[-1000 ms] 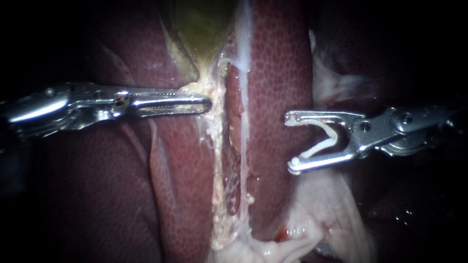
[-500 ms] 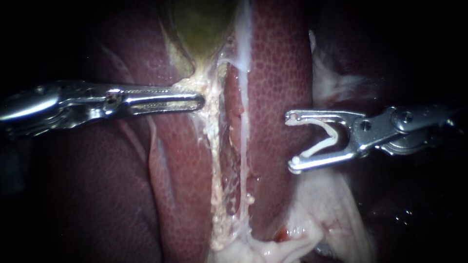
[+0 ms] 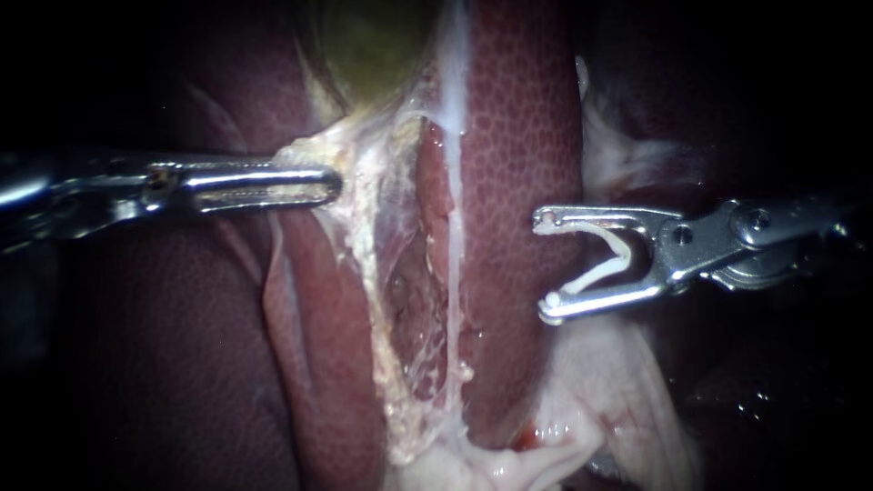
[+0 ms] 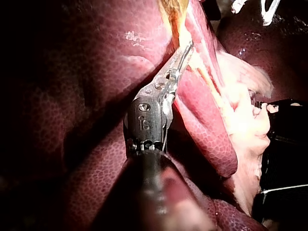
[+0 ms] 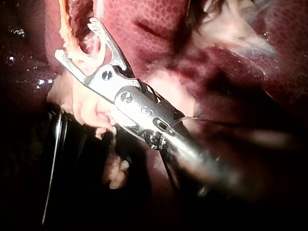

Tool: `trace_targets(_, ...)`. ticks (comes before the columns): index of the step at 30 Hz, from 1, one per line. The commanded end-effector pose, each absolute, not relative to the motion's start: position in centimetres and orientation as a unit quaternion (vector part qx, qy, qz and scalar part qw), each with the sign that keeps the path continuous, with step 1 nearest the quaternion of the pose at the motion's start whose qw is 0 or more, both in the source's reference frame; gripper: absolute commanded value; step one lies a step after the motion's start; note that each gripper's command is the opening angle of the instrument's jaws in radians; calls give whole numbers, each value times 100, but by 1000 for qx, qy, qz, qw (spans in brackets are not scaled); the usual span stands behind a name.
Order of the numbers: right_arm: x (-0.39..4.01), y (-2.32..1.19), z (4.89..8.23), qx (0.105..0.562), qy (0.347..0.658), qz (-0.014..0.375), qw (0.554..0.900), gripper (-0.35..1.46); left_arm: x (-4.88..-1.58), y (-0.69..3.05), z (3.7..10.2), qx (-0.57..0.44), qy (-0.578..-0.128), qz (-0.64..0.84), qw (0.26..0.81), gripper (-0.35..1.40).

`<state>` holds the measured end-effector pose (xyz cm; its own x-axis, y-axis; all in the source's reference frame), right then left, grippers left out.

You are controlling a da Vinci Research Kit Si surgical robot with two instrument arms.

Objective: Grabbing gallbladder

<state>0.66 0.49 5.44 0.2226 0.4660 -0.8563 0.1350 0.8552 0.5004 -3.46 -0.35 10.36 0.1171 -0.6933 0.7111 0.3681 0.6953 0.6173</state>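
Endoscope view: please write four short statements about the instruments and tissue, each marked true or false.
1. The silvery left instrument has its jaws shut on pale yellowish tissue below the greenish gallbladder. True.
2. The silvery right instrument grips the dark red mottled liver. False: it holds only a white clip.
3. The white clip sits between the right instrument's wide-apart jaws. True.
4. The two instruments touch each other. False: they are apart.

All I can see bearing the work is the liver [image 3: 518, 136], its mottled red lobes filling my endoscope view. The greenish gallbladder [image 3: 364, 45] lies in the cleft between them. Beside the liver's pale fringe [image 4: 243, 103] a black surface [image 4: 284, 125] shows; I cannot tell what it is.
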Motion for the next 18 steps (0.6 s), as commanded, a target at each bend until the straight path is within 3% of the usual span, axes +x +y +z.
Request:
trace_targets(1,66,49,544,245,614,111,742,60,-344,-34,1033,144,-559,-363,731,-35)
trace_targets(18,67,49,544,245,613,111,742,60,-317,-12,1001,133,-568,-377,719,-35)
